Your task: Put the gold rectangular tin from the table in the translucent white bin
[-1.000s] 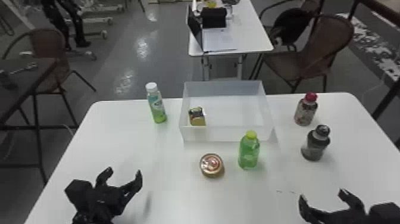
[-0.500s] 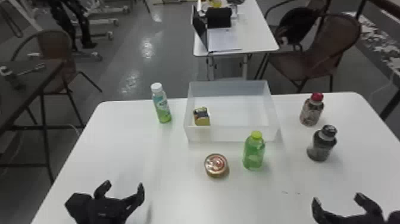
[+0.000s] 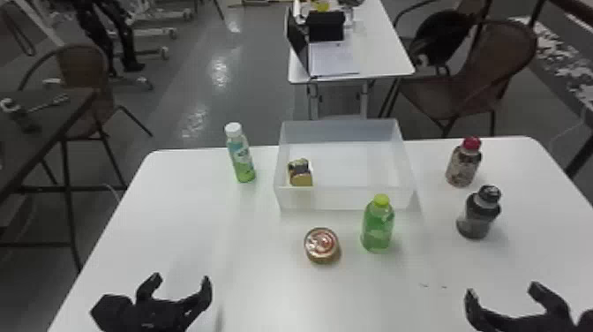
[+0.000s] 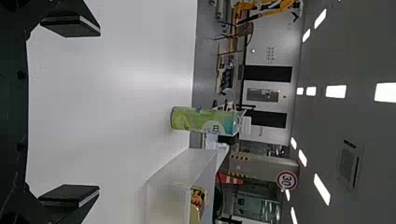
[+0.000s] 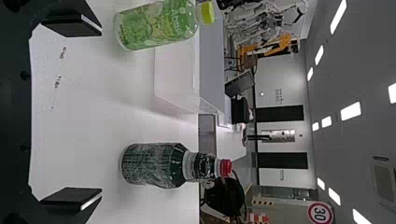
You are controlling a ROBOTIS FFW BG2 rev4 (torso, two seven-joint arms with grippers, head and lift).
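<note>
My left gripper (image 3: 181, 278) has drawn back toward the near edge of the tabletop (image 3: 260, 291), spread and empty like the right gripper (image 3: 502, 288). The gold rectangular tin (image 3: 301, 175) sits inside the bin (image 3: 326, 198), by its near left corner; I judge the placing done.

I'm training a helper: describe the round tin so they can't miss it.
On the white table, find the translucent white bin. On the robot's side of it, left of the green yellow-capped bottle, lies the round tin, squat and red-marked where the bottle stands tall.
</note>
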